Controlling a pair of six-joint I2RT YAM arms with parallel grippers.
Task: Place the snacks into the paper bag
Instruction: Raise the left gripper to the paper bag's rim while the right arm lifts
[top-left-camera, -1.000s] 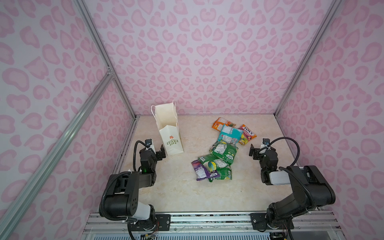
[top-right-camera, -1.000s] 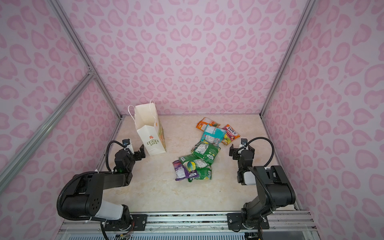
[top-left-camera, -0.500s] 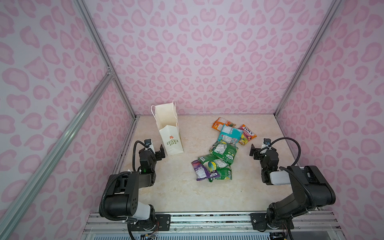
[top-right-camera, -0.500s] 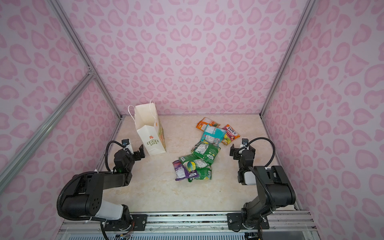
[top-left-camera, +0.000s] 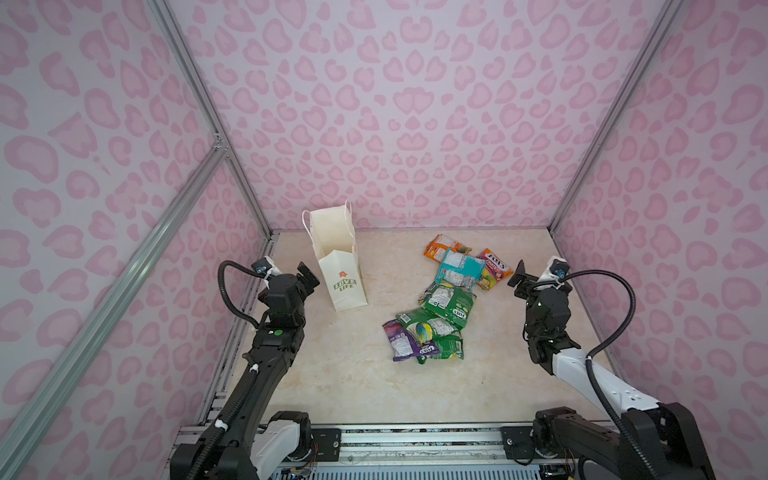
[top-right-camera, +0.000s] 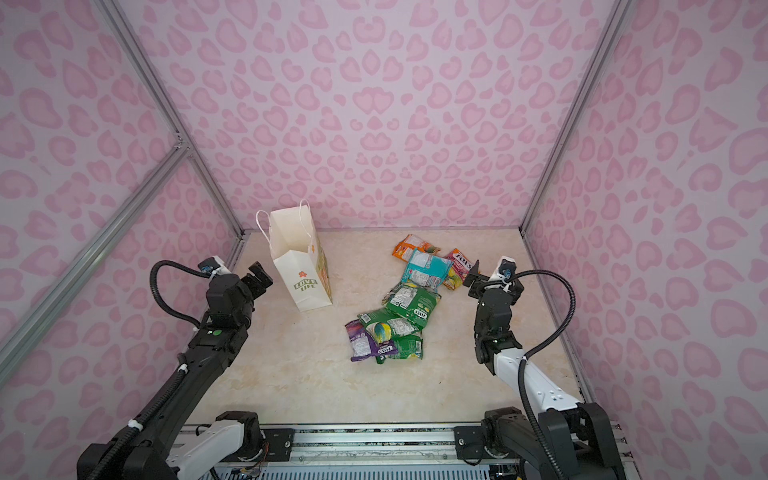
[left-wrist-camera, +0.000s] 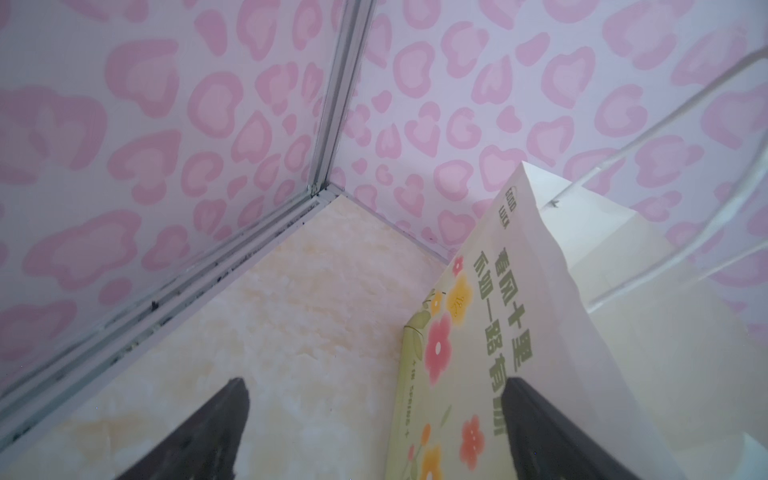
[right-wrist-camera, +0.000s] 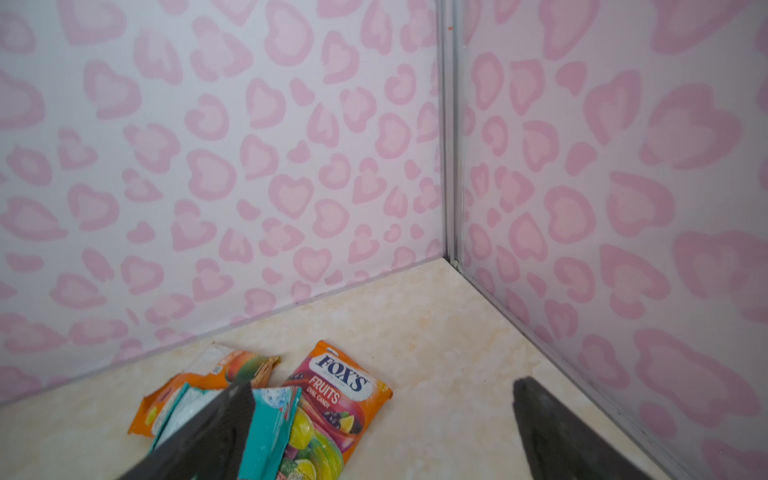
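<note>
The white paper bag (top-left-camera: 341, 266) (top-right-camera: 302, 274) stands upright and open at the back left, and its flowered side panel (left-wrist-camera: 478, 332) shows at the right of the left wrist view. Several snacks lie in a loose trail right of it: orange (top-left-camera: 442, 248), teal (top-left-camera: 459, 268), a pink-red FOX'S packet (top-left-camera: 493, 266) (right-wrist-camera: 332, 399), green (top-left-camera: 449, 302) and purple (top-left-camera: 401, 343) (top-right-camera: 361, 340). My left gripper (top-left-camera: 302, 276) (top-right-camera: 258, 276) (left-wrist-camera: 376, 386) hovers open just left of the bag, holding nothing. My right gripper (top-left-camera: 534, 277) (top-right-camera: 487, 277) (right-wrist-camera: 384, 388) is open beside the FOX'S packet.
Pink heart-print walls with aluminium corner posts (top-left-camera: 249, 195) (top-left-camera: 569, 195) close in the marble tabletop (top-left-camera: 353, 374) on three sides. A metal rail (top-left-camera: 415, 436) runs along the front edge, carrying both arm bases.
Both arms have unfolded from a tucked pose. Each gripper has risen well higher above the table. The jaws stayed open; the bag and the snacks have not moved.
</note>
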